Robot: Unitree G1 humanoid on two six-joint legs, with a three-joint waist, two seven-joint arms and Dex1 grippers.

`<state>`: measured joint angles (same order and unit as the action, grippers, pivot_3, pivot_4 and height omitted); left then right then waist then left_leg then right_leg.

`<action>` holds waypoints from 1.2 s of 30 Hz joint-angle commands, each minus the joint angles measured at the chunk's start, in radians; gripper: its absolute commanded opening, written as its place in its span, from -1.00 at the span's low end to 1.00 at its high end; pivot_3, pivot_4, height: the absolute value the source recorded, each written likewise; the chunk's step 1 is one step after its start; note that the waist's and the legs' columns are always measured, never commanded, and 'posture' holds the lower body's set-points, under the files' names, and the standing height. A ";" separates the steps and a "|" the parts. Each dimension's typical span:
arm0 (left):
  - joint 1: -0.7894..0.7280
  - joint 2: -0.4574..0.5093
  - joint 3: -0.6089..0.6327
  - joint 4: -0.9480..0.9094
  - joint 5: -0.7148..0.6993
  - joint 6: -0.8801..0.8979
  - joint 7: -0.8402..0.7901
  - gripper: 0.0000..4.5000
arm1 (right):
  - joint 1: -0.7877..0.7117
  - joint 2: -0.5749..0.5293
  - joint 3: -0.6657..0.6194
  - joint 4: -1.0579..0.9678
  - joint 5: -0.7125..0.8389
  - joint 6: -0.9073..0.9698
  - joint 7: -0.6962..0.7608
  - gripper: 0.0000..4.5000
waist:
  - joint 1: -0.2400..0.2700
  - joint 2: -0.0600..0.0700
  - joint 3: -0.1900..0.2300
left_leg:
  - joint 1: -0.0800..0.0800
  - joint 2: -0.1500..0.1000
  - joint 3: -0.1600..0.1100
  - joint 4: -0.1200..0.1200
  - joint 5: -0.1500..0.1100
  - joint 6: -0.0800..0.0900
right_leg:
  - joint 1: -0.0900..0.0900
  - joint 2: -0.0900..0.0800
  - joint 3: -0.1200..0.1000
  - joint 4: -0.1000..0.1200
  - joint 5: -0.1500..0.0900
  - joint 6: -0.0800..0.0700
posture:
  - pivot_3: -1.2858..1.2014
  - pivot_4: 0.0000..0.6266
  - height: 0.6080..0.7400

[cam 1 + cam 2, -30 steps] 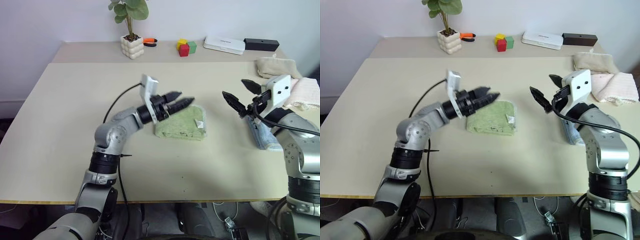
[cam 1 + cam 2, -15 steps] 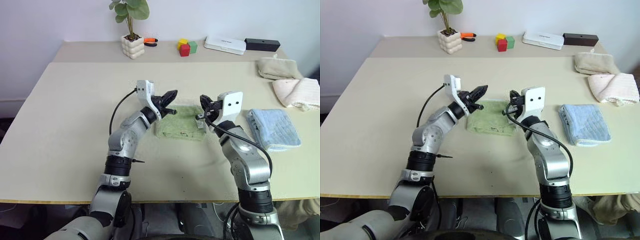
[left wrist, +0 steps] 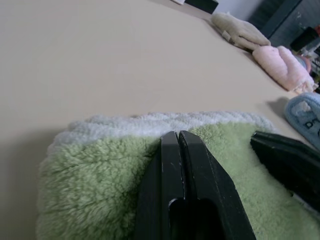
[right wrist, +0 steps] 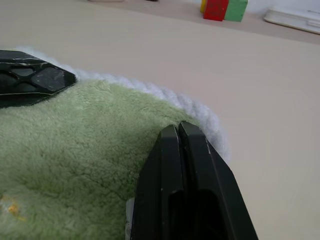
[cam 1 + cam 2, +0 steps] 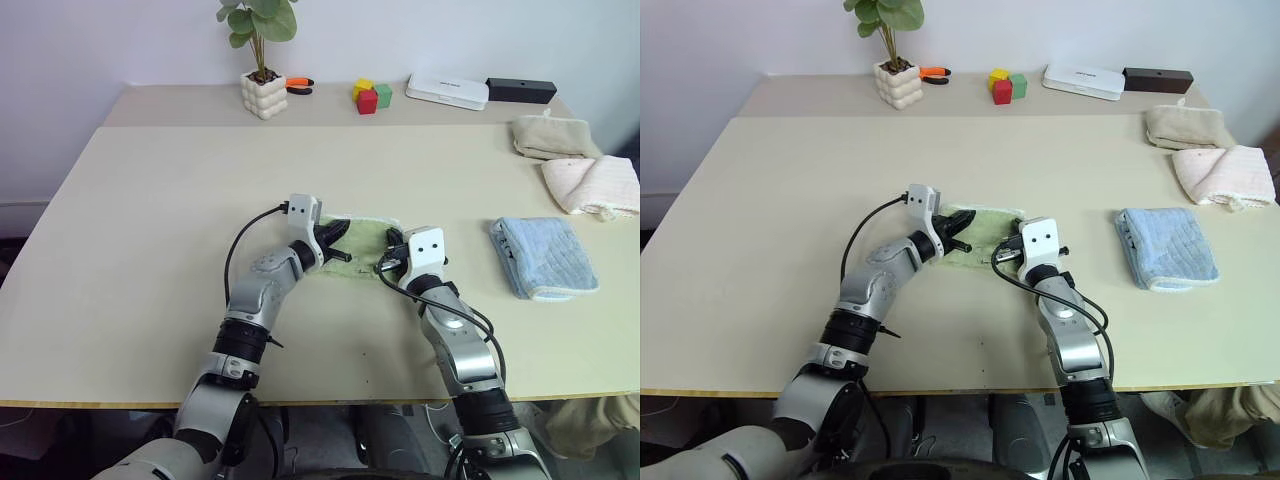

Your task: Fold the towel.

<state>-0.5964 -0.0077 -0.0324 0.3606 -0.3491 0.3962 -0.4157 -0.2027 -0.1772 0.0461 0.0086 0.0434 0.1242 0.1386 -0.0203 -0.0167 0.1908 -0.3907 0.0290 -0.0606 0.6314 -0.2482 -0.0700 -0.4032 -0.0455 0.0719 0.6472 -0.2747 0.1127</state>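
Left eye view: the towel (image 5: 362, 248), light green with white edging, lies mid-bench as a small folded pad. Left hand (image 5: 336, 245) sits low on its left side, right hand (image 5: 388, 262) low on its right side, both pointing roughly level across the cloth. Bench (image 5: 150, 220) pale beige. Off to the right, well apart: a blue folded towel (image 5: 542, 257), a pink one (image 5: 592, 185), a beige one (image 5: 549, 136). Along the back: potted plant (image 5: 262, 50), colored blocks (image 5: 371, 95), white box (image 5: 447, 90), black bar (image 5: 521, 90)

Right eye view: same layout. Towel (image 5: 980, 238) partly hidden behind both wrists; the two hands near each other over it

Left wrist view: left hand's fingers (image 3: 192, 170) pressed together with no gap, tips lying on the green pile just short of the white far edge. No cloth visible between them, so clenched and empty as far as I can tell. The other hand's black tip (image 3: 285, 160) rests on the towel beside it

Right wrist view: right hand's fingers (image 4: 187, 165) likewise closed tight, resting on the pile near the rounded white corner. Nothing seen pinched

Progress, my judgement: towel already reads as folded down to a compact, layered pad. The closed hands look to be pressing or smoothing it. What remains is likely flattening and squaring the edges, or perhaps one more fold; cannot tell which
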 commanded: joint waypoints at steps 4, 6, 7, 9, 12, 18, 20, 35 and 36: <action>0.012 0.034 0.040 -0.089 -0.050 -0.013 -0.087 0.03 | -0.042 -0.018 -0.114 -0.051 0.094 0.047 0.034 0.04 | -0.001 0.000 0.000 | 0.000 0.000 0.000 0.000 0.000 0.000 | 0.000 0.000 0.000 0.000 0.000 0.000 | 0.03 -0.52 1.00; 0.003 0.055 0.045 -0.142 -0.073 0.008 -0.118 0.51 | -0.084 -0.046 -0.166 -0.093 0.141 0.098 0.046 0.51 | 0.000 0.001 0.001 | -0.001 0.000 0.000 0.000 0.000 0.000 | 0.000 0.000 0.000 0.000 0.000 0.000 | 0.03 -0.52 1.00; -0.001 0.065 0.050 -0.160 -0.082 0.017 -0.128 0.74 | -0.100 -0.062 -0.189 -0.108 0.165 0.125 0.055 0.75 | 0.000 0.001 0.001 | -0.001 0.000 0.000 0.000 0.000 0.000 | -0.001 0.000 0.000 0.000 0.000 0.000 | 0.03 -0.52 1.00; -0.008 0.099 0.053 -0.183 -0.081 0.024 -0.149 0.99 | -0.126 -0.093 -0.235 -0.132 0.228 0.198 0.079 0.99 | 0.000 0.001 0.001 | -0.001 0.000 0.000 0.000 0.000 0.000 | -0.001 0.000 0.000 0.000 0.000 0.000 | 0.03 -0.52 1.00; -0.014 0.174 0.041 -0.165 -0.014 -0.028 -0.159 0.99 | -0.143 -0.140 -0.271 -0.176 0.377 0.409 0.152 0.99 | -0.002 0.001 0.001 | -0.001 0.000 0.000 -0.001 0.000 0.000 | -0.001 0.000 0.000 0.001 0.000 0.000 | 0.03 -0.52 1.00; 0.024 0.313 0.098 -0.216 -0.132 -0.010 -0.382 0.99 | -0.185 -0.189 -0.298 -0.204 0.544 0.749 0.159 0.99 | -0.002 0.001 0.001 | -0.001 0.001 0.000 -0.001 0.000 0.000 | -0.002 0.000 0.000 0.001 0.000 0.000 | 0.03 -0.52 1.00; 0.043 0.343 0.107 -0.244 -0.149 -0.036 -0.434 0.99 | -0.194 -0.192 -0.279 -0.197 0.538 0.785 0.152 0.99 | -0.001 0.001 0.001 | -0.001 0.001 0.000 -0.001 0.000 0.000 | -0.002 0.000 0.000 0.001 0.000 0.000 | 0.03 -0.52 1.00; 0.247 0.582 0.151 -0.437 -0.253 0.021 -0.666 1.00 | -0.210 -0.082 -0.271 -0.174 0.683 1.035 0.168 0.44 | -0.027 0.001 0.001 | -0.001 0.002 0.000 -0.001 0.000 0.001 | -0.002 0.001 0.000 0.001 0.000 -0.001 | 0.03 -0.52 1.00; 0.248 0.578 0.150 -0.441 -0.255 0.023 -0.664 1.00 | -0.218 -0.062 -0.289 -0.172 0.708 1.060 0.160 0.20 | -0.029 0.001 0.001 | -0.001 0.002 0.000 -0.002 0.000 0.001 | -0.003 0.001 0.000 0.001 0.000 -0.001 | 0.03 -0.52 1.00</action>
<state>-0.3470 0.5669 0.1001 -0.0450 -0.5804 0.4251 -1.0803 -0.4030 -0.2607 -0.2257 -0.1456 0.6944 1.1495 0.2972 -0.0491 -0.0154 0.1921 -0.3921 0.0314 -0.0604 0.6295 -0.2486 -0.0692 -0.4066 -0.0440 0.0717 0.6483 -0.2749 0.1120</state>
